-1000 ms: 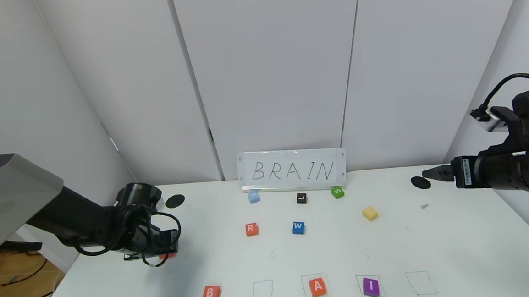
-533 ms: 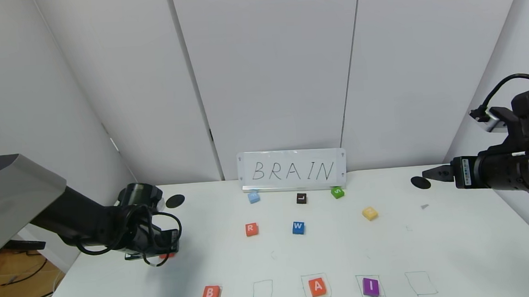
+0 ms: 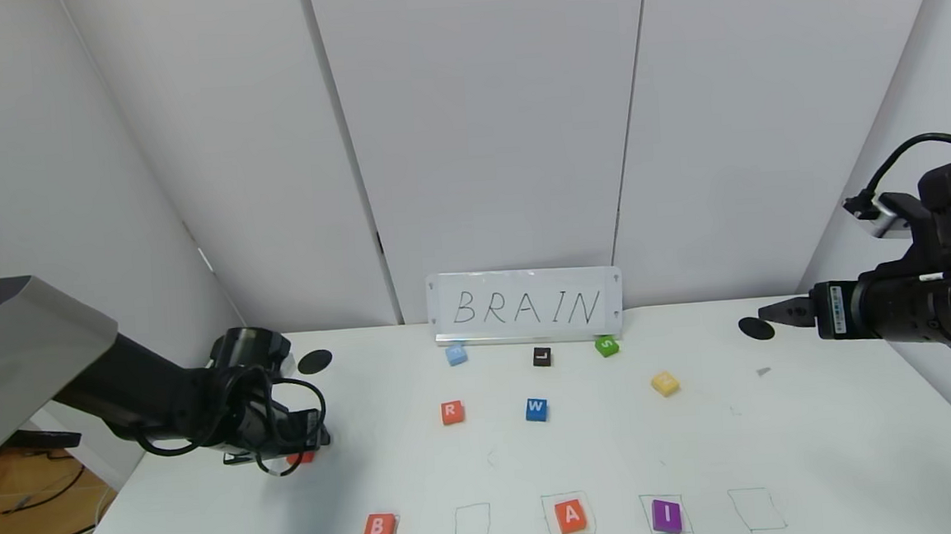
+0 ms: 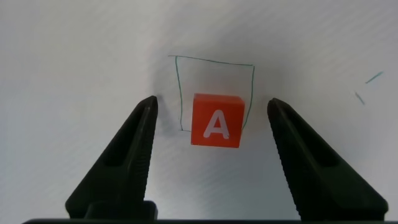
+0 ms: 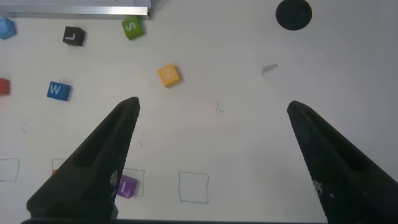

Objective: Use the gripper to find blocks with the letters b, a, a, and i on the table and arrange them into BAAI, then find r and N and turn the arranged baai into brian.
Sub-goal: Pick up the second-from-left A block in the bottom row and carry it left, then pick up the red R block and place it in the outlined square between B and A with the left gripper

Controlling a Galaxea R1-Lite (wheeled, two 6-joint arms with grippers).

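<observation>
— Hovering low at the bench's (image 3: pixel 619 456) left side, the left gripper (image 4: pixel 211 118) has its fingers (image 4: pixel 134 146) spread either side of an orange A block (image 4: pixel 216 121), touching neither face.

— Where's that block sitting?

— Flat on the bench, overlapping a pen-drawn square (image 4: pixel 214 93). B (image 3: pixel 378 529), another A (image 3: pixel 571 515) and I (image 3: pixel 666 515) line the front row; R (image 3: pixel 451 412) and yellow N (image 3: pixel 664 383) lie nearer the BRAIN sign (image 3: pixel 525 306).

— The right gripper (image 5: pixel 211 112)?

— Parked high at the right, fingers wide, empty.
</observation>
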